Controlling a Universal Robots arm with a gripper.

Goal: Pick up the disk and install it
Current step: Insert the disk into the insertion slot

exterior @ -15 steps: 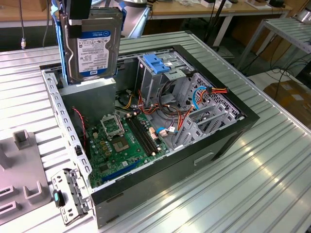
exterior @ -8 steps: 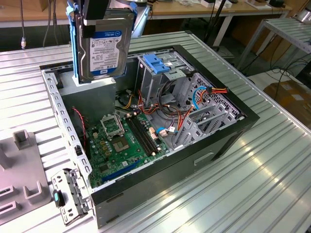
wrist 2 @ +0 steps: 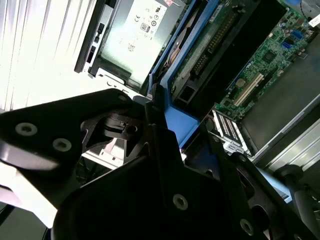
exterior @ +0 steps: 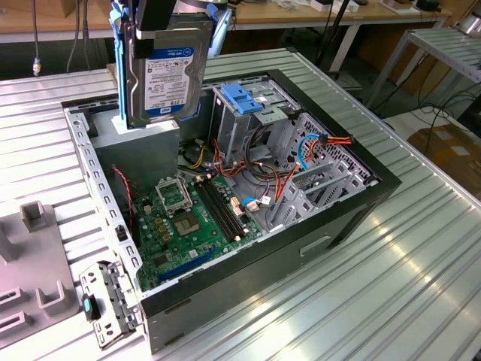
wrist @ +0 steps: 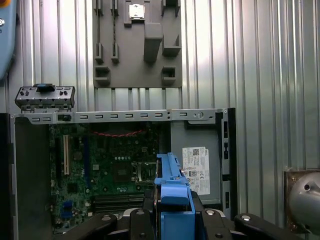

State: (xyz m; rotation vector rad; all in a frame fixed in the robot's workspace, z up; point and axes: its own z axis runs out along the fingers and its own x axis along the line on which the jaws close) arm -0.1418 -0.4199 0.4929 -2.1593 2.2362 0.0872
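Note:
The disk (exterior: 167, 71), a silver hard drive with a white and blue label and blue side rails, hangs upright above the open computer case (exterior: 353, 218), over its far corner on the exterior view's left. My gripper (exterior: 158, 16) is shut on its upper end. In both wrist views the disk shows edge-on as a blue rail (wrist: 172, 182) (wrist 2: 186, 116) between the black fingers (wrist: 142, 220). The metal drive cage with a blue bracket (exterior: 244, 98) stands to the exterior view's right of the disk, apart from it.
Under the disk lies a grey box with a white sticker (wrist: 197, 170). The green motherboard (exterior: 184, 218) and loose red, orange and blue cables (exterior: 301, 158) fill the case. A grey fixture plate (exterior: 30, 256) and a metal bracket (exterior: 105, 301) lie on the ribbed table.

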